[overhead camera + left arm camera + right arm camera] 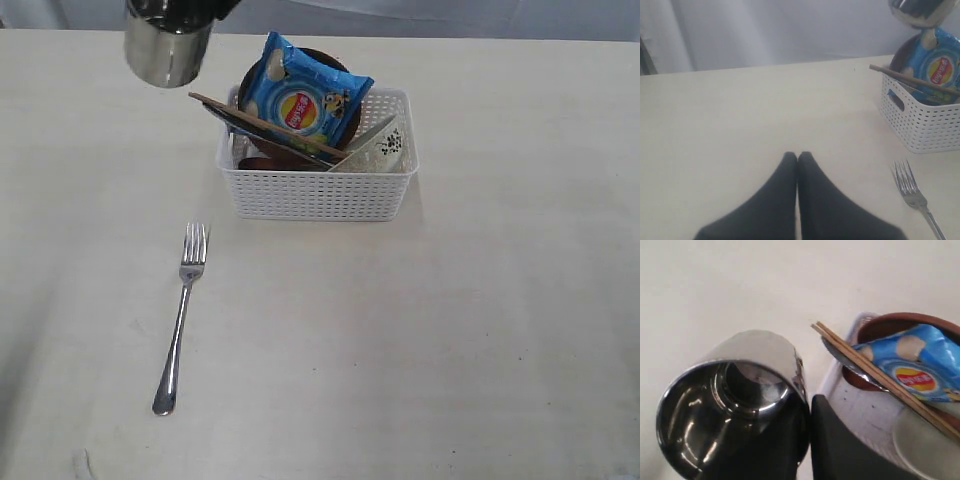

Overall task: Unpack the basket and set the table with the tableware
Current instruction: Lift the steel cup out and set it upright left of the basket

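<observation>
Gently lower the steel cup (167, 50), rim-pinched by the right gripper (806, 440), upright beside the fork (182, 310). Leave left gripper (797, 161) pressed together.

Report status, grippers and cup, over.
Left gripper shut, empty. Right gripper shut on steel cup, aloft near basket. Fork on table. Chip bag atop basket contents.

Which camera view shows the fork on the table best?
The exterior view: the whole fork lies in plain sight on the table. The left wrist view shows only its tines and part of the handle. The right wrist view does not show it.
</observation>
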`<move>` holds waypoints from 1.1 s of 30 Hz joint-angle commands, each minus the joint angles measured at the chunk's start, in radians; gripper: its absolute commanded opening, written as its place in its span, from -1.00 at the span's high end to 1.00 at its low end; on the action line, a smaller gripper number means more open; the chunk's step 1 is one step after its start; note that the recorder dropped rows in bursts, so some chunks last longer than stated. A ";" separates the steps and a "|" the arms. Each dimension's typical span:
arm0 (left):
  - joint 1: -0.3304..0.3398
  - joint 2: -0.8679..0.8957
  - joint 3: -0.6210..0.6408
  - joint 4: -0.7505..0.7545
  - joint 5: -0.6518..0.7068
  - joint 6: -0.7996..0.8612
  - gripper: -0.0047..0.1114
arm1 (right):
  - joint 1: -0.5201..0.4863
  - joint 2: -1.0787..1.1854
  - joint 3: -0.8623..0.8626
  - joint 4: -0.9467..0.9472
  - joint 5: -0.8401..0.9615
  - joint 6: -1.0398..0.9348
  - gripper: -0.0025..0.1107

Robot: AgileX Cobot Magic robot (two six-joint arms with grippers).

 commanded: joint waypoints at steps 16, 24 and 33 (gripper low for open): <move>-0.006 -0.002 0.002 -0.002 -0.008 -0.004 0.92 | 0.071 0.470 -0.316 -0.142 0.004 -0.092 0.96; -0.006 -0.002 0.002 -0.002 -0.008 -0.004 0.92 | 0.071 0.489 -0.316 -0.187 0.004 -0.124 0.96; -0.006 -0.002 0.002 -0.002 -0.008 -0.004 0.92 | 0.071 0.489 -0.316 -0.173 0.004 -0.126 0.72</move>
